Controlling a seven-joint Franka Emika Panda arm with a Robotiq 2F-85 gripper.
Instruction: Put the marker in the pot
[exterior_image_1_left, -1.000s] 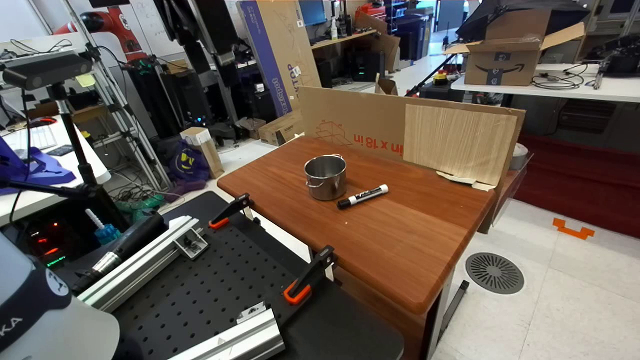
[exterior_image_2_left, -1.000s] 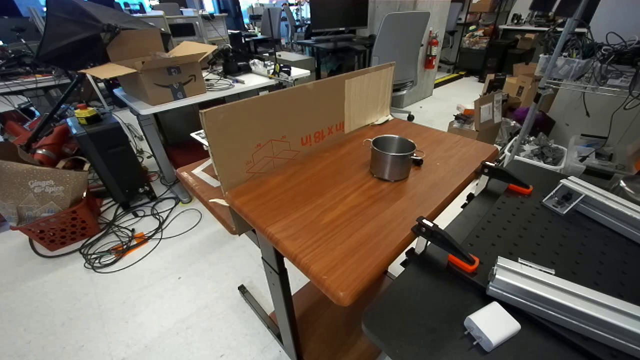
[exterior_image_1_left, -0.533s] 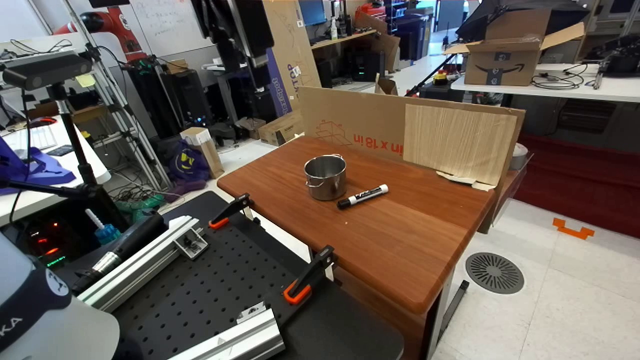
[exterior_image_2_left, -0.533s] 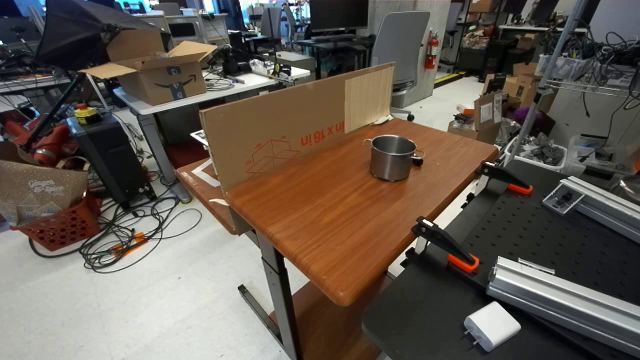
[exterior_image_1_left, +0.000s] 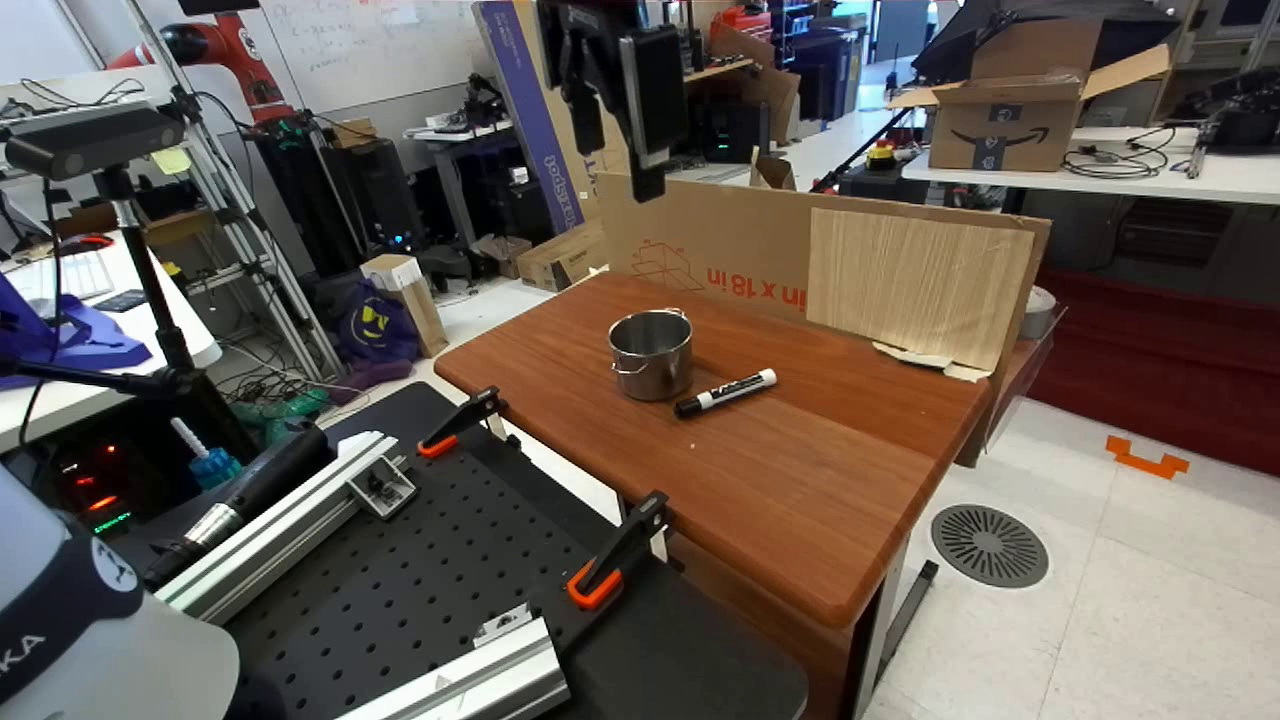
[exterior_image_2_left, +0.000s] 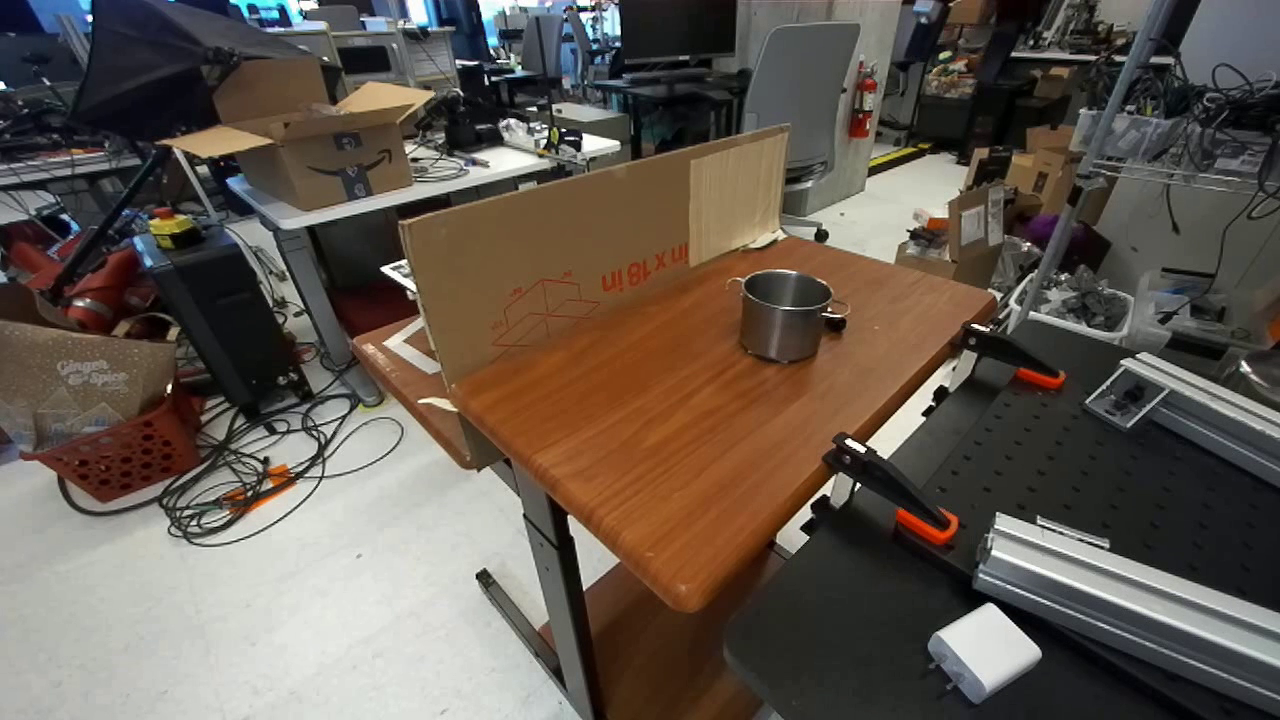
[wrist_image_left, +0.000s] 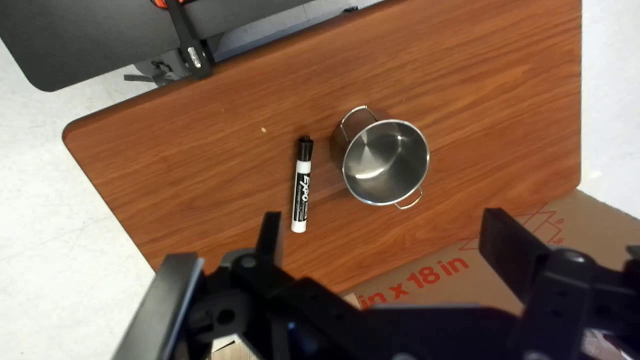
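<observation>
Now the gripper has swung in high toward the table, spread wide and holding nothing.
The marker lies just beside the pot, outside it; grasping, lifting and dropping seem all left. Open table spreads at its other side, while the cardboard wall bounds one long edge.

In both ext. views light's bright, floor pale, nearly washed out. In an ext. view: bluish glow at back, dim under bg desk, table darker nr cardboard. Wrist view: gripper in foregrnd dark, out of focus; marker lettering legible; glare streak in pot; floor v. bright.
</observation>
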